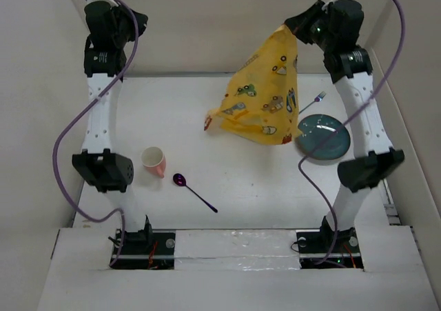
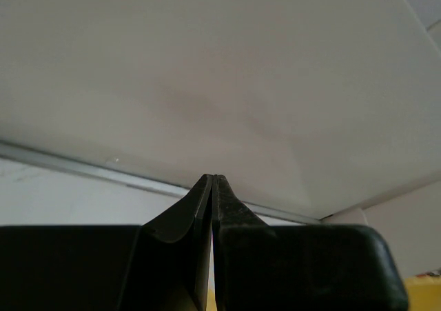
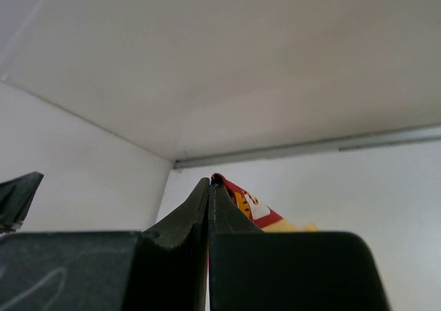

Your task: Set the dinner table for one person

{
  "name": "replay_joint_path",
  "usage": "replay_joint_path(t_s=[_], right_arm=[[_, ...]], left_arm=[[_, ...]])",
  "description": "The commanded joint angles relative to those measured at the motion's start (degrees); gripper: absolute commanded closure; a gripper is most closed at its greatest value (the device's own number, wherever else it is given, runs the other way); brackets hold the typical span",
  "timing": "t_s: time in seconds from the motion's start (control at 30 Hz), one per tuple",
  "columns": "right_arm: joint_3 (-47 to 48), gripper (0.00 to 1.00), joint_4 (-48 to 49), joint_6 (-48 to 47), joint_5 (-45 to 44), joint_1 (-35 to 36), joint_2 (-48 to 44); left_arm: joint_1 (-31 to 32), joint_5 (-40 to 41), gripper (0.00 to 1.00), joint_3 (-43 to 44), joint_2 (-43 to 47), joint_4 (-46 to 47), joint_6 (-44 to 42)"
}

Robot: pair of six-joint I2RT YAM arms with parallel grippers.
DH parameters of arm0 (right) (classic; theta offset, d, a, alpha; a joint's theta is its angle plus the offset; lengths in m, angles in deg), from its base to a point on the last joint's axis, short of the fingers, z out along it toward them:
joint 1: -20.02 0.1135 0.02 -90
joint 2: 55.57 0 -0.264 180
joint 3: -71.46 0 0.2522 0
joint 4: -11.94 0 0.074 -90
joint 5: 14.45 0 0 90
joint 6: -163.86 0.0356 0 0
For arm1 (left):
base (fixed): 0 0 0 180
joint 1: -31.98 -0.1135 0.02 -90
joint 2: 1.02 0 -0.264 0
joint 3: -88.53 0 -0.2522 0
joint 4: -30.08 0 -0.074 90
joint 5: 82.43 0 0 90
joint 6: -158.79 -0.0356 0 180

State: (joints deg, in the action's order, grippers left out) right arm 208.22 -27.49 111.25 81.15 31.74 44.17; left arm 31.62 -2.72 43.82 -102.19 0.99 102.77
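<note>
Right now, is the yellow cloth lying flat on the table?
No, the right gripper holds the yellow cloth up by one corner, so it hangs down.

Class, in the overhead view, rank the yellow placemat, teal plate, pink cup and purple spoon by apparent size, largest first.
1. yellow placemat, though it hangs raised, nearer the camera
2. teal plate
3. pink cup and purple spoon, not ranked: the spoon is longer, the cup wider.
</note>
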Motion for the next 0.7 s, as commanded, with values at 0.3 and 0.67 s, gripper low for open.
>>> replay_joint_path(t_s=[0.3, 0.67], right_arm=[[11.31, 1.00, 4.41, 7.36, 9.95, -3.46, 14.27], [-8.21, 1.00, 4.23, 2.43, 7.67, -2.94, 1.07]], left_arm=[[16.07, -6.08, 0.93, -7.17, -10.54, -4.87, -6.63], [27.76, 1.93, 0.40, -28.47, -11.15, -0.65, -0.75]])
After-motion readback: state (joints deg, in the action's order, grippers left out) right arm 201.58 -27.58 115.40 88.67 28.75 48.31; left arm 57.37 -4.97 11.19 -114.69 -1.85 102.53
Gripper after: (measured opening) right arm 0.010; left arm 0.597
